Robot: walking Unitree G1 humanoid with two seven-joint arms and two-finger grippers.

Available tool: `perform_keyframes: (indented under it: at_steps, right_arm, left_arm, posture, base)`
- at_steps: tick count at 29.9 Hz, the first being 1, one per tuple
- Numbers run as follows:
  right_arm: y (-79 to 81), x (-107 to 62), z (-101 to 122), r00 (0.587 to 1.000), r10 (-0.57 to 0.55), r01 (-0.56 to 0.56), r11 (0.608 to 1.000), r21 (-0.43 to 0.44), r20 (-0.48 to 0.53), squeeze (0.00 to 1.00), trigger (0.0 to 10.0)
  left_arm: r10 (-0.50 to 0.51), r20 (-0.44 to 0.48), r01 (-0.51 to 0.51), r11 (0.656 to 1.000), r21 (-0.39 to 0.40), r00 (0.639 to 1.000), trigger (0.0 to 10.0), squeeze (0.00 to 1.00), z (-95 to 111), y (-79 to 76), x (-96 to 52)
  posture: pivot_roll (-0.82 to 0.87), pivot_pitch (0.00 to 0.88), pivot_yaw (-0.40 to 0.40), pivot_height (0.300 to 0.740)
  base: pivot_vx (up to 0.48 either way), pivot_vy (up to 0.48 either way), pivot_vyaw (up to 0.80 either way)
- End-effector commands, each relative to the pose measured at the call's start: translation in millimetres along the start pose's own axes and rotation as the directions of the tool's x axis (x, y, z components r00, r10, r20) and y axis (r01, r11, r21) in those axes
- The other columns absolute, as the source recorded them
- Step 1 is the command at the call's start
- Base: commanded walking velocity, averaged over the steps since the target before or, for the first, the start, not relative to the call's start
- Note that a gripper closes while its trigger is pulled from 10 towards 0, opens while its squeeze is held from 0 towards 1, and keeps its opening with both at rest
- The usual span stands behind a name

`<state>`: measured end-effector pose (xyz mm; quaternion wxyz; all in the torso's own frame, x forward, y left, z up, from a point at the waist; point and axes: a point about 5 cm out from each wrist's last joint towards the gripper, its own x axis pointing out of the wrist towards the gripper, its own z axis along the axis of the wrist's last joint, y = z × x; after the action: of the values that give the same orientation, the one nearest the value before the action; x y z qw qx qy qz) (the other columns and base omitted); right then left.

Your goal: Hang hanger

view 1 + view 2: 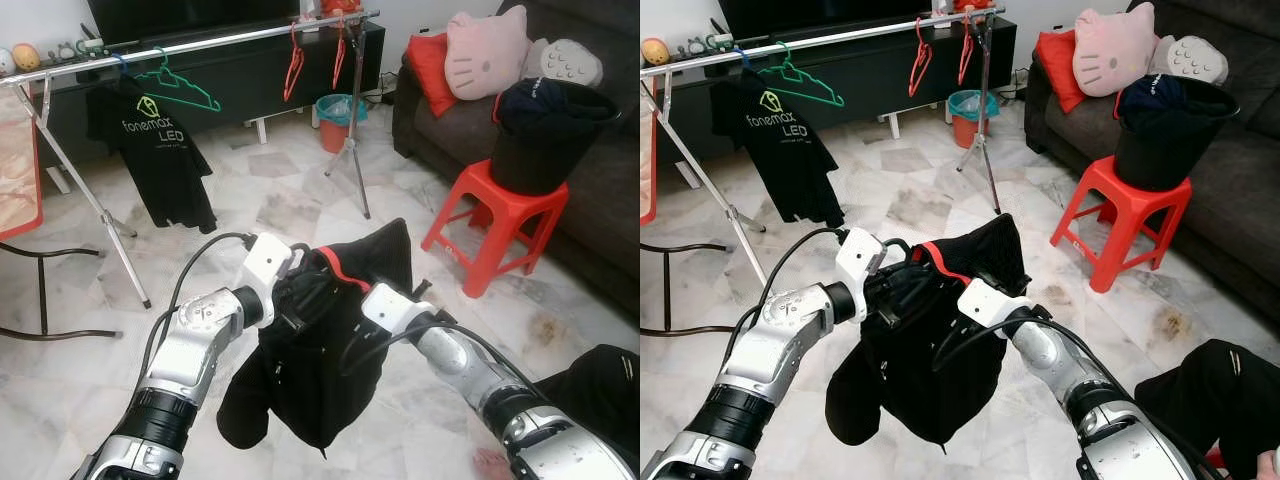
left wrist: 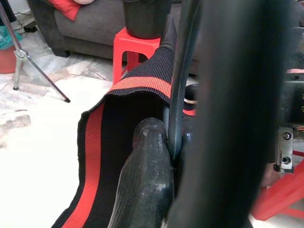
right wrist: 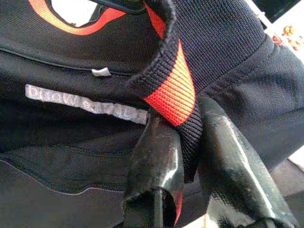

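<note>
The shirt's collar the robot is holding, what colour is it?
Black collar with a red stripe, clearest in the right wrist view.

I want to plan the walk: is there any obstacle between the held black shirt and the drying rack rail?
Nothing visible does. The left gripper holds a black hanger and the right one holds the black shirt, and bare tiled floor lies between it and the rack rail.

blk shirt (image 1: 330,340) w/ red-striped collar, red stool (image 1: 495,215)
</note>
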<state>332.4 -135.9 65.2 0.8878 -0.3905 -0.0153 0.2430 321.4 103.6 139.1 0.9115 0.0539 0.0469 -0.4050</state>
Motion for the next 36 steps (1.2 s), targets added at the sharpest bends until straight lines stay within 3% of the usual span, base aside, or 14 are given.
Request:
perform_keyframes:
  at_steps: [1,7,13,14,15,16,19,22,27,33,36]
  right_arm:
    - [-1.6,0.5,0,1.000,-0.001,0.001,1.000,-0.011,-0.001,0.00,0.0]
    - [-1.6,0.6,-1,1.000,-0.002,0.001,1.000,-0.016,-0.007,0.00,0.0]
    - [-2.2,0.7,-1,1.000,-0.001,0.001,1.000,-0.019,-0.010,0.00,0.0]
    - [-3.4,1.1,-1,1.000,-0.005,0.005,1.000,-0.017,-0.014,0.00,7.9]
    - [-3.4,1.1,-1,1.000,-0.005,0.005,1.000,-0.017,-0.014,0.00,7.9]
    - [-4.1,1.4,-1,1.000,-0.007,0.007,1.000,-0.015,-0.017,0.00,10.0]
    - [-5.2,2.1,-1,1.000,-0.006,0.006,1.000,-0.017,-0.020,0.00,10.0]
    - [-6.8,2.7,-2,0.999,-0.004,0.003,0.999,-0.033,-0.036,0.00,10.0]
    - [-8.0,1.2,-5,0.998,0.003,-0.005,0.999,-0.045,-0.059,0.00,10.0]
    - [-3.8,-3.4,-15,0.993,0.037,-0.046,0.996,-0.082,-0.115,0.00,10.0]
    - [-2.1,-5.3,-19,0.988,0.047,-0.063,0.993,-0.104,-0.145,0.00,10.0]
  left_arm:
    - [-0.013,0.050,0.012,0.999,0.031,0.999,10.0,0.00,10,-2.0,-0.8]
    - [-0.019,0.026,0.018,0.999,0.045,0.999,10.0,0.00,4,-1.7,-5.9]
    - [-0.032,-0.124,0.053,0.984,0.171,0.992,10.0,0.00,-21,-1.0,-18.5]
    - [-0.034,-0.166,0.068,0.976,0.205,0.986,10.0,0.00,-28,-0.4,-22.8]
    - [-0.034,-0.166,0.068,0.976,0.205,0.986,10.0,0.00,-28,-0.4,-22.8]
    - [-0.037,-0.201,0.083,0.970,0.227,0.979,10.0,0.00,-34,0.5,-27.2]
    - [-0.042,-0.244,0.106,0.961,0.254,0.969,10.0,0.00,-40,2.0,-32.6]
    - [-0.033,-0.346,0.160,0.924,0.347,0.938,10.0,0.00,-55,6.1,-44.3]
    - [-0.024,-0.347,0.154,0.923,0.353,0.938,10.0,0.00,-56,13.7,-56.8]
    - [-0.008,-0.357,0.145,0.922,0.358,0.934,10.0,0.00,-55,32.1,-82.8]
    - [-0.029,-0.323,0.134,0.942,0.309,0.946,10.0,0.00,-50,40.0,-95.5]
  posture:
    - [-0.06,0.000,-0.009,0.740]
    - [-0.06,0.000,-0.009,0.740]
    - [-0.06,0.000,-0.006,0.740]
    - [-0.06,0.000,-0.006,0.740]
    - [-0.06,0.000,-0.006,0.740]
    - [-0.06,0.000,-0.006,0.740]
    - [-0.05,0.000,-0.005,0.740]
    - [-0.05,0.000,-0.005,0.740]
    - [-0.06,0.000,-0.005,0.740]
    - [-0.06,0.009,-0.005,0.740]
    - [-0.06,0.009,-0.005,0.740]
  base:
    - [0.000,0.000,0.00]
    - [0.000,0.000,0.00]
    - [0.000,0.000,0.00]
    - [0.000,0.000,0.00]
    - [0.000,0.000,0.00]
    - [0.000,0.000,0.00]
    - [0.000,0.000,0.00]
    - [0.000,0.000,0.00]
    - [0.000,0.000,0.00]
    - [0.000,0.000,0.00]
    - [0.000,0.000,0.00]
